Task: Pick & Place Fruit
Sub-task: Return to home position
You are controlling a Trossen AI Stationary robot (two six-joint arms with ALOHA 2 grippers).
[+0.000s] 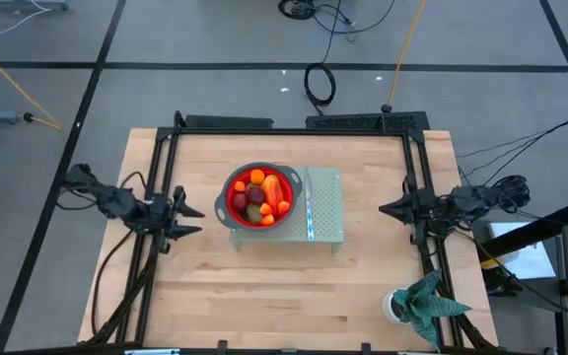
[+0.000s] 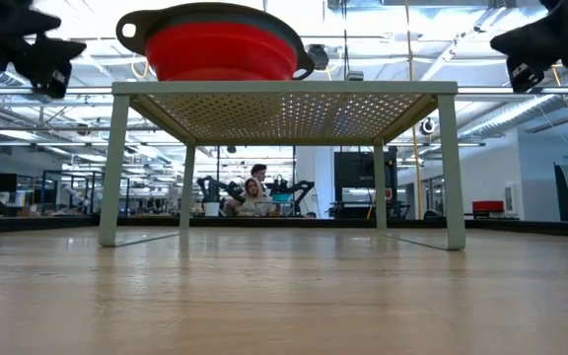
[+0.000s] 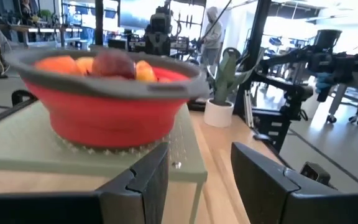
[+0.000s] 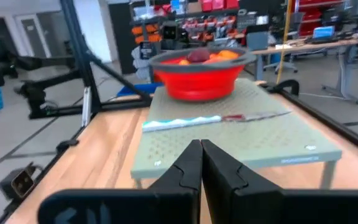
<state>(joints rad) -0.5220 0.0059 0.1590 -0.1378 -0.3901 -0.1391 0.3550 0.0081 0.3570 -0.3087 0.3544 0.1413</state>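
Note:
The fruit (image 1: 257,194) lies piled in a red bowl with a grey rim (image 1: 233,197): orange pieces, a dark red round one (image 3: 112,63) and a brownish-green one. The bowl stands on the left part of a pale green perforated stand (image 1: 325,212) in the middle of the table. My left gripper (image 1: 198,221) hangs open left of the stand, pointing level at the bowl, with nothing between its fingers (image 3: 143,180). My right gripper (image 1: 383,208) hangs shut right of the stand, also pointing level at it (image 4: 201,152).
A silver knife (image 4: 229,118) lies on the stand beside the bowl. A green plant in a white pot (image 1: 417,306) stands at the table's near right corner. Black frame rails run along the table's left, right and far edges. Bare wood lies in front of the stand.

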